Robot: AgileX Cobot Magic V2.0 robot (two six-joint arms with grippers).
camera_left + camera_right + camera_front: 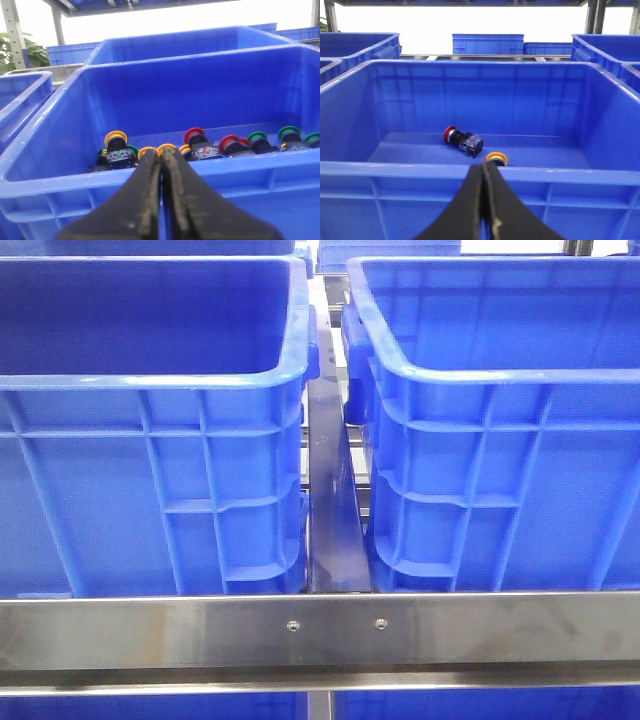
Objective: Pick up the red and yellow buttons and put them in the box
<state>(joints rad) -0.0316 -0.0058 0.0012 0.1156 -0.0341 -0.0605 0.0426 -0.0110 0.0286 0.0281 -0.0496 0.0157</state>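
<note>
Both arms idle outside their bins w/ nothing held: left gripper (161, 155) has its black jaws pressed together, empty, and right gripper (485, 170) likewise pinched shut, empty. Just beyond the left jaws, over the near rim, sits the blue plastic supply crate (60, 125) w/ a row of round-capped pushbuttons along its floor: a yellow-capped button w/ black body (116, 145) off to one side of the tips, a red-capped button w/ clear contact block (196, 142) on the other side, green-capped buttons (290, 136) further out (not wanted). Ahead of the right jaws, the blue plastic receiving box (600, 130) already holds one red button lying on its side (462, 139) and one yellow button (497, 159) nearest the tips. Judging by looks: buttons are light, rigid plastic, caps smooth and rounded so prob. slippery; better pinch across the squarer black body than the dome. They're packed close, so neighbours may get nudged. Front view shows only crate walls and steel rail (320, 630).
</note>
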